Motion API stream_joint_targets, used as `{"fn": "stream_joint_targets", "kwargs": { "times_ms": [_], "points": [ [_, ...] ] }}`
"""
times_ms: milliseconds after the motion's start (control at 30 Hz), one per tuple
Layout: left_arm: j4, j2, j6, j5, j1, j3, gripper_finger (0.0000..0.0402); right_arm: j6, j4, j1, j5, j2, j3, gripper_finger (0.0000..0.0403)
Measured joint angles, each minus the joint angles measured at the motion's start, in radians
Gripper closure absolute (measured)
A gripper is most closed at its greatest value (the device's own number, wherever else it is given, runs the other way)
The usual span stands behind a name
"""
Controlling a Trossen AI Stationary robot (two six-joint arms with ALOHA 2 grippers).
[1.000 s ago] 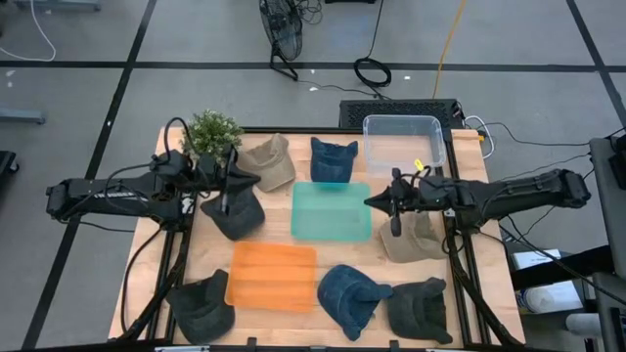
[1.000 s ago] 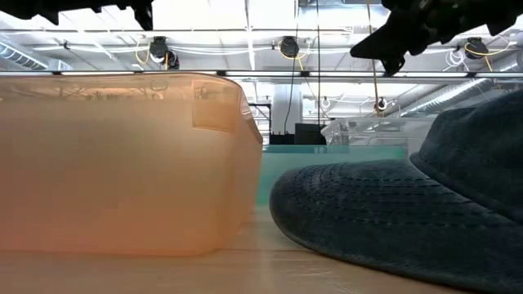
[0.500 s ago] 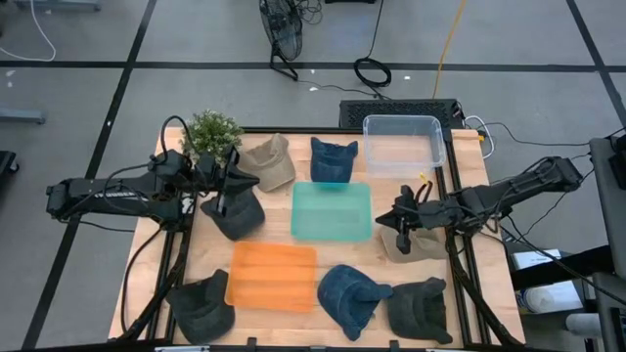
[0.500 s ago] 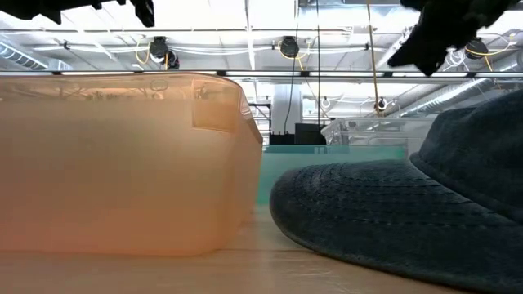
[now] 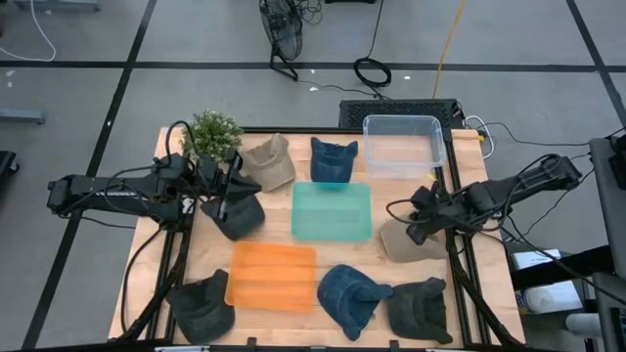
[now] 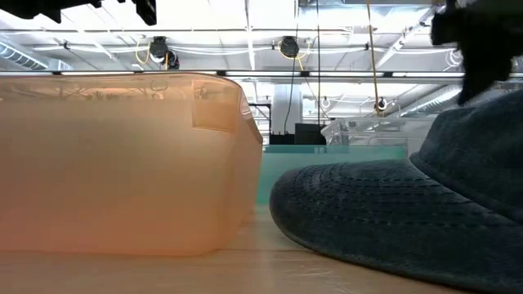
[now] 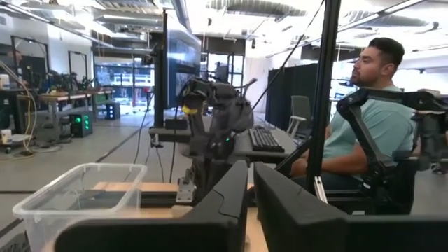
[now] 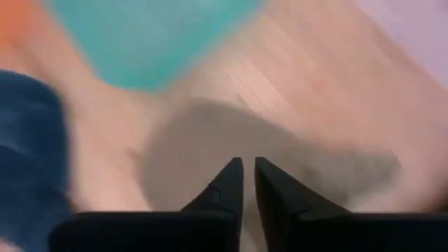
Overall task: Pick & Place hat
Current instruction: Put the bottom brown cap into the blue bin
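Wooden table [image 5: 381, 191] holds the tan hat [image 5: 409, 241] just under the right gripper [image 5: 415, 231], whose 2 fingers sit nearly together, so part them before descending squarely onto its crown.

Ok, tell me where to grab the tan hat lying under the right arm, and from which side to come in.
Grip the tan hat on its soft crown, coming straight down from above. It lies flat on the table, slumped, so there is no raised edge to slip a finger under from the side; a pinch of loose cloth looks likeliest to hold. The right hand hangs just above it, fingers nearly together.
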Motion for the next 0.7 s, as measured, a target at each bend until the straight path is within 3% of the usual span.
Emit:
{"fn": "stream_joint_targets", "kwargs": {
  "times_ms": [167,400,700],
  "points": [
    [0.001,0.0,0.003,0.0,0.0,0.0,0.0349,0.093,-0.037,0.0,-0.068,-0.001,-0.047,0.0323],
    [0.0,-0.001,0.03,0.0,0.0,0.0,0.0363,0.145,0.059,0.0,-0.13,-0.002,-0.132,0.0268],
    [-0.006,-0.001,0.032,0.0,0.0,0.0,0.0384,0.179,0.151,0.0,-0.171,-0.002,-0.224,0.0268]
  ]
}}
